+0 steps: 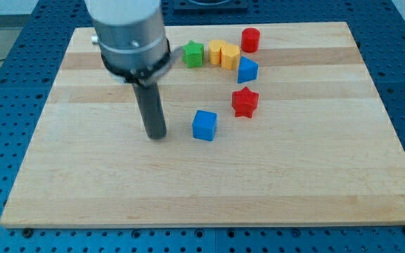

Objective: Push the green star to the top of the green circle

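my tip (156,135) rests on the worktop (83,190) left of centre, a bare rod tool clamping nothing, touching no block. the green star (193,53) lies up and right of it, near the top edge, beside yellow blocks (224,53). no green circle shows; the arm may hide it.

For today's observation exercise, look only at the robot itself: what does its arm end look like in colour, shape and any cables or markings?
A wide grey metallic cylinder ends in a black ring, from which a straight dark rod descends to my tip, blunt and round. No cables or markings are visible.
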Controlling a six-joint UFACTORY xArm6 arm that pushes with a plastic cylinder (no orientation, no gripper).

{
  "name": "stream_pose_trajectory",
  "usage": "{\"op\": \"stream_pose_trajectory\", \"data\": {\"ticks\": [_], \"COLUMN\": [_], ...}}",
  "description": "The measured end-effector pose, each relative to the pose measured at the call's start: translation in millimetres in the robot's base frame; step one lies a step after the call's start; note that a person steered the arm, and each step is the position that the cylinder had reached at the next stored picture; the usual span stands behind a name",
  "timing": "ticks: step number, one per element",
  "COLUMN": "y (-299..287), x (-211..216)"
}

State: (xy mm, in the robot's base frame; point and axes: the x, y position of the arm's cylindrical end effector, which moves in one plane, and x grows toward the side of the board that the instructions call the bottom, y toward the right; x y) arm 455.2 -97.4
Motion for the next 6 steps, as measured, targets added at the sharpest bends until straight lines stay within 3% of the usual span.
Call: {"op": "stream_pose_trajectory", "data": {"ticks": [1,2,4,6], "y": [19.6,73.7,84.5,25.7], "x": [-58.4,-84.0,-196.9,-208.1]}}
